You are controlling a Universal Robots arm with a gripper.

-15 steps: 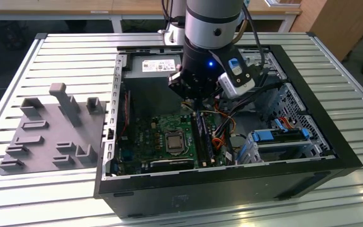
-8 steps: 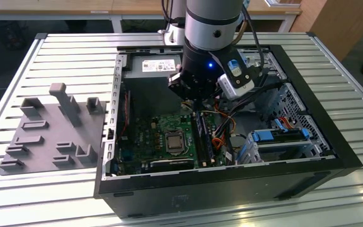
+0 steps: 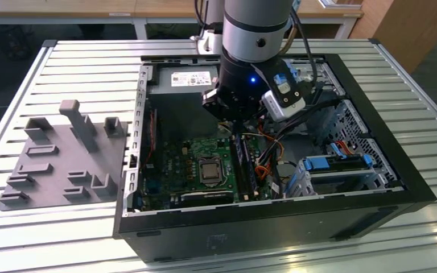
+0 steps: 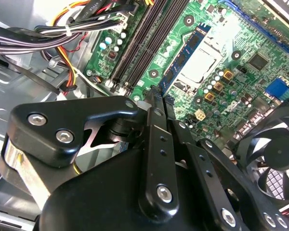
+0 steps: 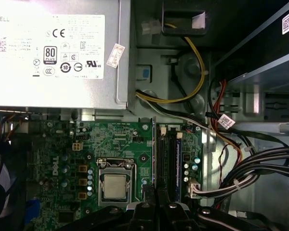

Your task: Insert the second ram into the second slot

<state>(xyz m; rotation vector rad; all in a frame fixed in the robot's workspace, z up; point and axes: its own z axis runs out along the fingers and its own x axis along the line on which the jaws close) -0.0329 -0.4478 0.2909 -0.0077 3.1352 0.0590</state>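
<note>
Blue strip: second ram [image 4: 185, 55] is held on edge above the motherboard [image 3: 192, 165] slots, at 12 o'clock from the fingertips in the second wrist view.
Gripper: gripper [image 4: 156, 98] fingers together, gripping the ram by its end.
Case: computer case [image 3: 400, 170] open on the slatted table [image 3: 59, 62].
Arm: over the slots.

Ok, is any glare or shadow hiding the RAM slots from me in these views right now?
Exterior view: the RAM slots sit dim under the arm, inside the dark case. First wrist view: slots evenly lit, no glare; the power supply is bright. Second wrist view: the second ram is well lit, bare case metal washes out white, and the black claw blocks much of the board.
</note>
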